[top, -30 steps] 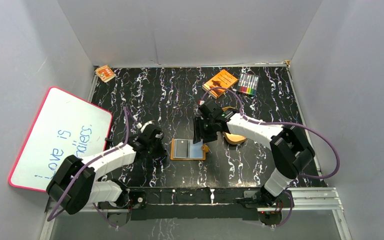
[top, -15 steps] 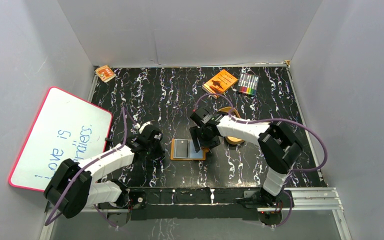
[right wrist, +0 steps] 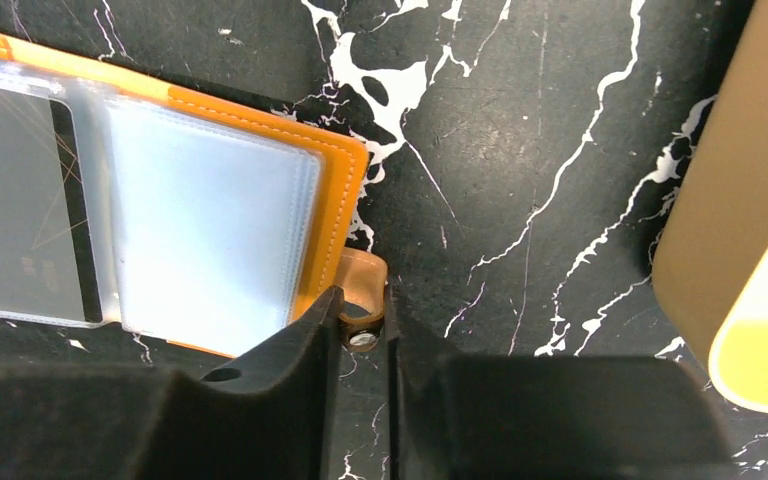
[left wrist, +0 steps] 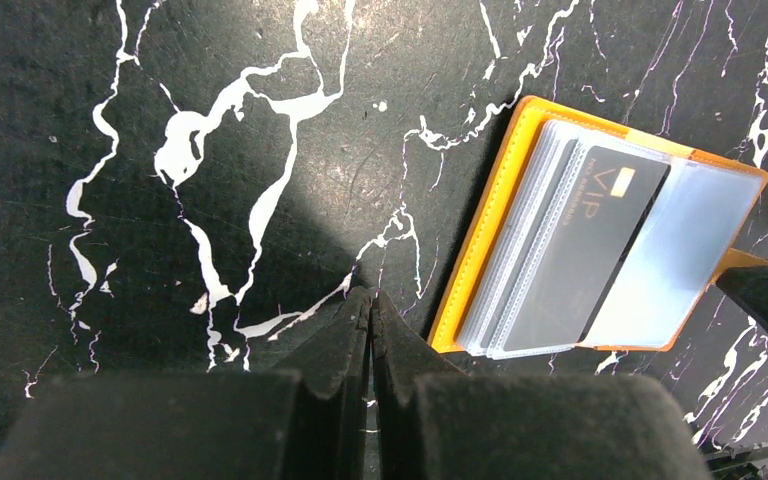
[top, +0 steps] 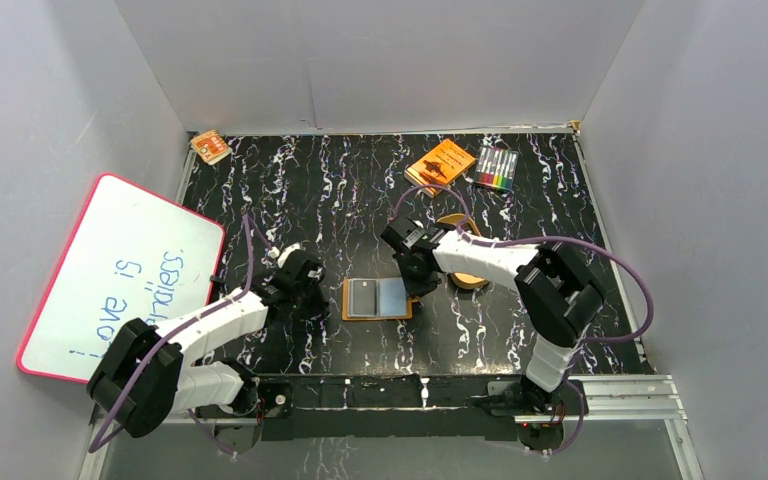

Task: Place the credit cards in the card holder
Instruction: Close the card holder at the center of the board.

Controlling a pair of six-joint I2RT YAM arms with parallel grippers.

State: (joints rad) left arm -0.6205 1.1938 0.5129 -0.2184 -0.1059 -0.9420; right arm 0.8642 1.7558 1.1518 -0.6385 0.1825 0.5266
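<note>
The orange card holder (top: 348,299) lies open and flat on the black marble table. A dark grey credit card (left wrist: 590,240) marked VIP sits inside a clear sleeve on its left half. The right half shows a pale blue face (right wrist: 210,225) under its sleeve; I cannot tell whether that is a card. My right gripper (right wrist: 363,318) is at the holder's right edge, and its jaws are closing on the tan snap tab (right wrist: 364,282) with its metal stud. In the top view the right gripper (top: 415,289) touches that edge. My left gripper (left wrist: 371,298) rests shut and empty on the table just left of the holder.
A gold oval tray (top: 472,272) lies right behind the right gripper, also at the right wrist view's edge (right wrist: 730,220). An orange book (top: 441,164) and a marker pack (top: 497,168) sit at the back right. A small orange pad (top: 210,147) is back left, a whiteboard (top: 120,275) left.
The right gripper moved off the holder's right half to its right edge and is closing its jaws onto the snap tab. The left arm has hardly moved.
</note>
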